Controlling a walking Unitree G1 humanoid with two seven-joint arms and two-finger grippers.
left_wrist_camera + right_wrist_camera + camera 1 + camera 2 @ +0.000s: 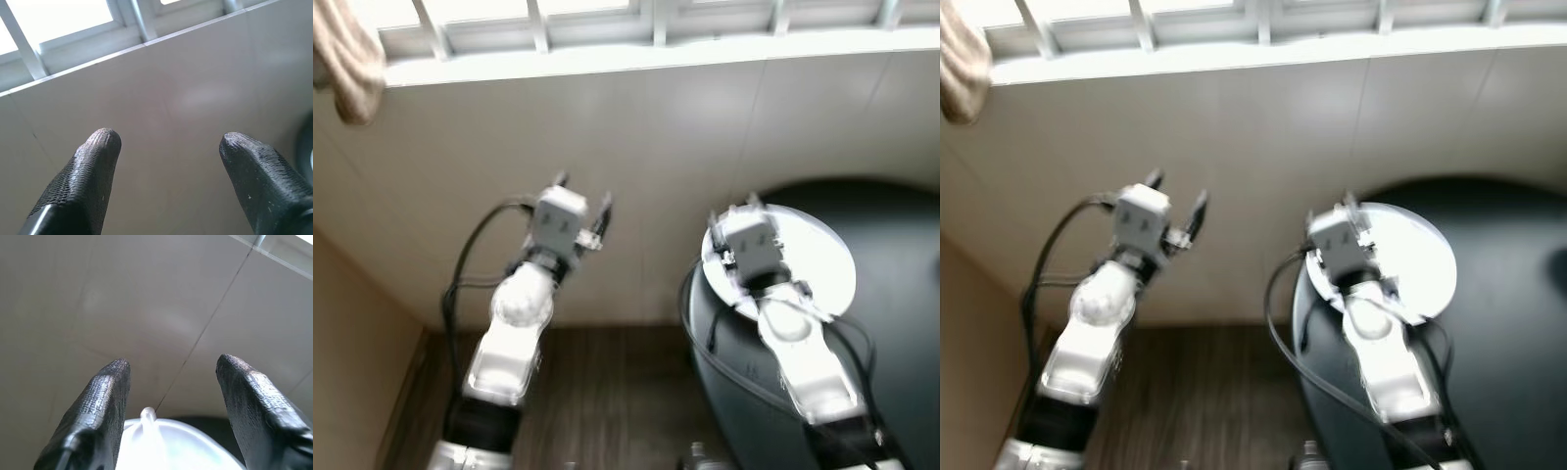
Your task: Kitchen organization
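Judging by what's visible, this kitchen tidy-up looks barely started: nothing is in either tool and I can't see anything that's clearly been put away. The right tool (171, 377) is spread wide with nothing between its fingers, and it's hovering right over a white lid (822, 259) that sits on top of a big dark round table. From the right wrist view the lid is just beneath and slightly behind the fingertips, and there's a little knob (148, 414) on it lying between the two fingers but closer to one of them, not touching either as far as I can see. So my guess is the lid is the thing to deal with, and the grab itself hasn't happened yet. The left tool (582, 206) is also spread apart and empty, held up in front of the tiled wall (656, 127), well off to the side of the lid. A towel (347, 64) hangs by the window (607, 20) up beyond the left tool. The frames are a bit blurry, so take details loosely.
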